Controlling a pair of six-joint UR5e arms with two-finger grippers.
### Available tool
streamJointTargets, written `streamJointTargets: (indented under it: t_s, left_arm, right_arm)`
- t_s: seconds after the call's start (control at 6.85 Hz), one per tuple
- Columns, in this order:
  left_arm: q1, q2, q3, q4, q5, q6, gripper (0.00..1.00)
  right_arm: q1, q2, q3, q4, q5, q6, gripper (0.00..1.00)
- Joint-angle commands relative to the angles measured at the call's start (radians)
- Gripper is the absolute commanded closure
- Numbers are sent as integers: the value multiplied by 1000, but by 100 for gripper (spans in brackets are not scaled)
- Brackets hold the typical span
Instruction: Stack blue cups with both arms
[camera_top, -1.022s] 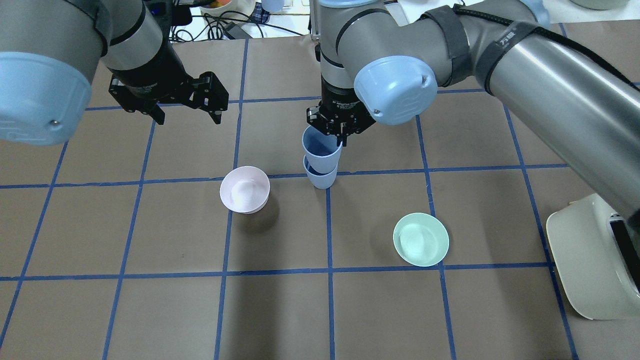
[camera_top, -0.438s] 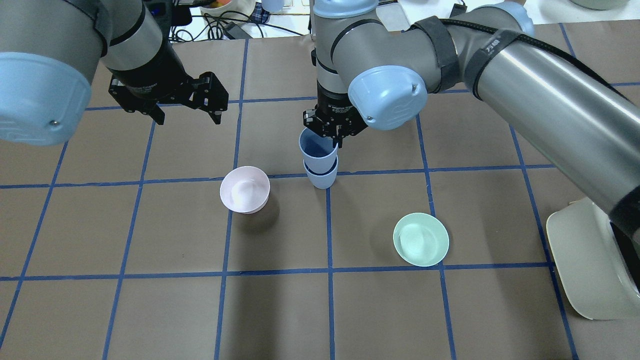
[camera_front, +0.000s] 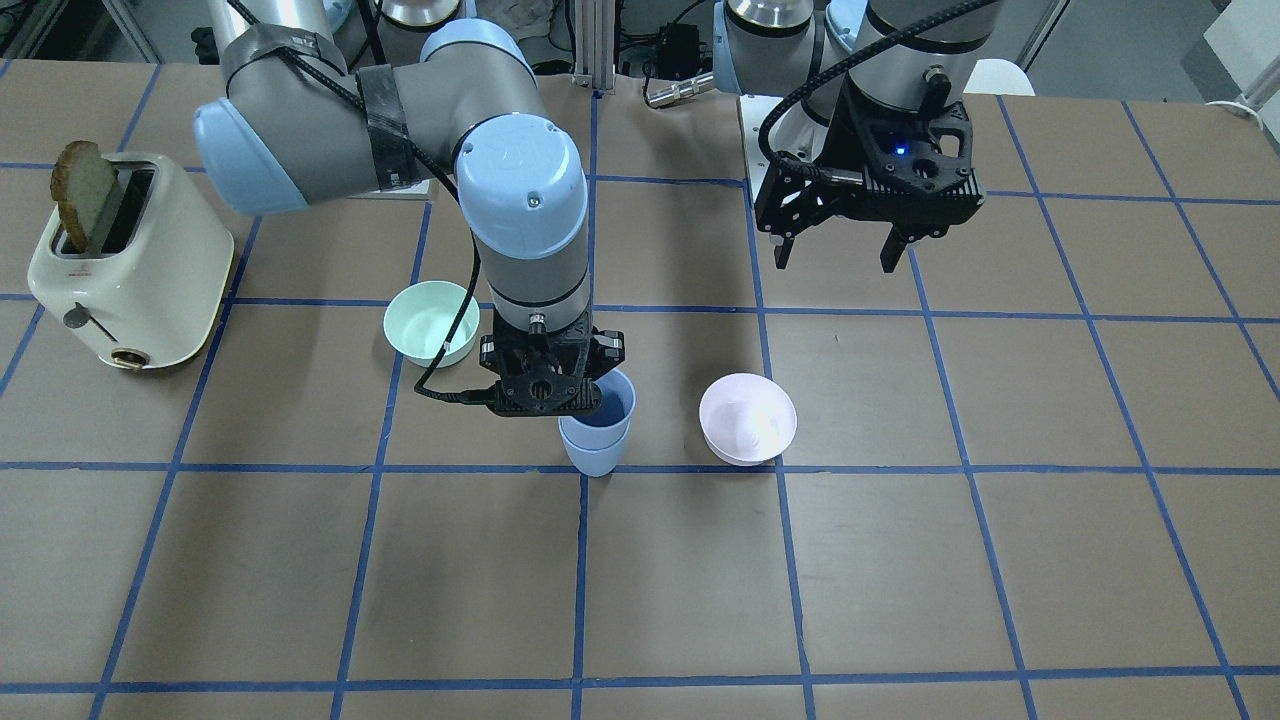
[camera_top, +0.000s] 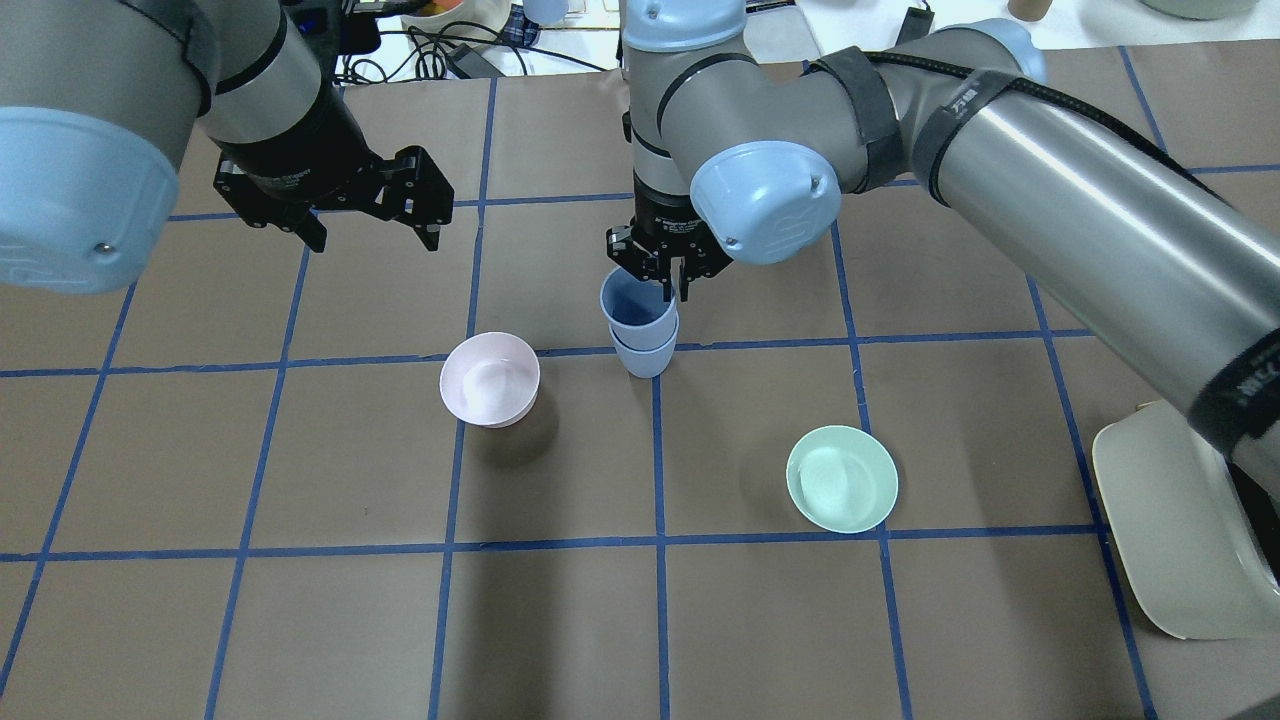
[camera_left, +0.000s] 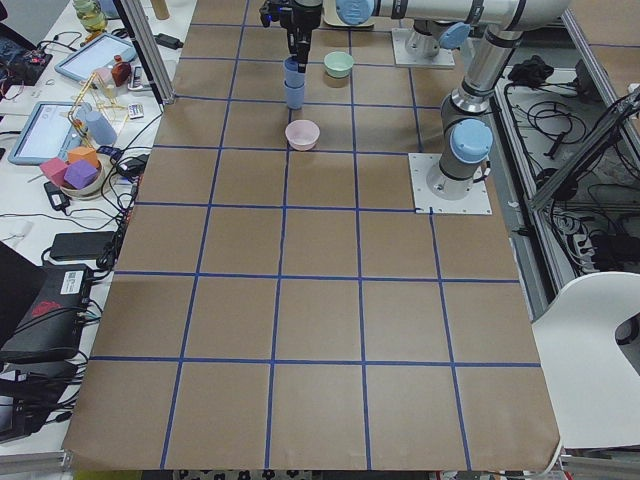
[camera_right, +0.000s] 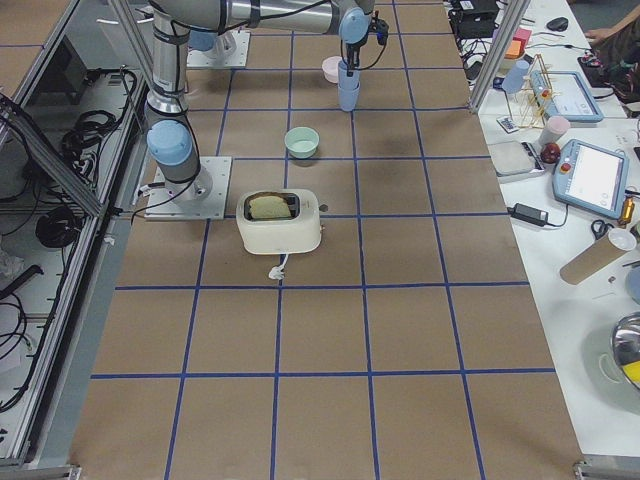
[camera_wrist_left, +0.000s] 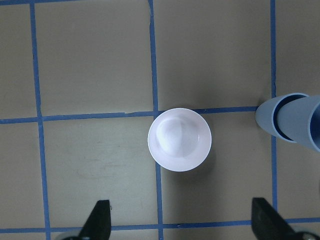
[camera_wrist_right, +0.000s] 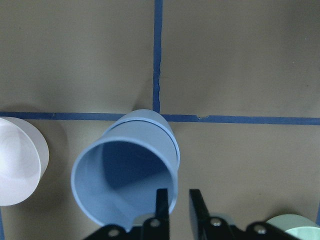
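Note:
Two pale blue cups stand nested at mid-table. The upper cup (camera_top: 636, 303) sits tilted inside the lower cup (camera_top: 646, 358). My right gripper (camera_top: 668, 287) is right above them, its narrow jaws just opening around the upper cup's rim, one finger inside and one outside. The right wrist view shows the upper cup's open mouth (camera_wrist_right: 115, 180) and my right gripper (camera_wrist_right: 179, 197) at its rim. My left gripper (camera_top: 376, 240) hangs open and empty, back left of the cups. Its fingertips (camera_wrist_left: 100, 217) show at the bottom of the left wrist view, with the cup stack (camera_wrist_left: 292, 120) at the right edge.
A pale pink bowl (camera_top: 490, 380) sits left of the cups, below my left gripper (camera_wrist_left: 179, 140). A mint-green bowl (camera_top: 842, 478) sits right of the cups, slightly nearer my arm bases. A cream toaster (camera_front: 130, 270) with a bread slice stands at the table's right end. Blue tape lines grid the brown table.
My right gripper has come down and slightly left with the upper cup, which now sits deeper in the lower cup. The left arm has barely moved.

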Motion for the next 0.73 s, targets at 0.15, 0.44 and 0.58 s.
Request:
streamJointTargets:
  t_s: [0.15, 0.44, 0.58]
  left_arm:
    - [-2, 0, 0, 0, 0, 0, 0]
    - [-3, 0, -2, 0, 1, 2, 0]
    - [-2, 0, -2, 0, 1, 2, 0]
  right_arm:
    - [-62, -6, -62, 28, 3, -13, 0]
    - [-227, -65, -117, 216, -2, -143, 0]
    - [-287, -142, -111, 265, -6, -205, 0]
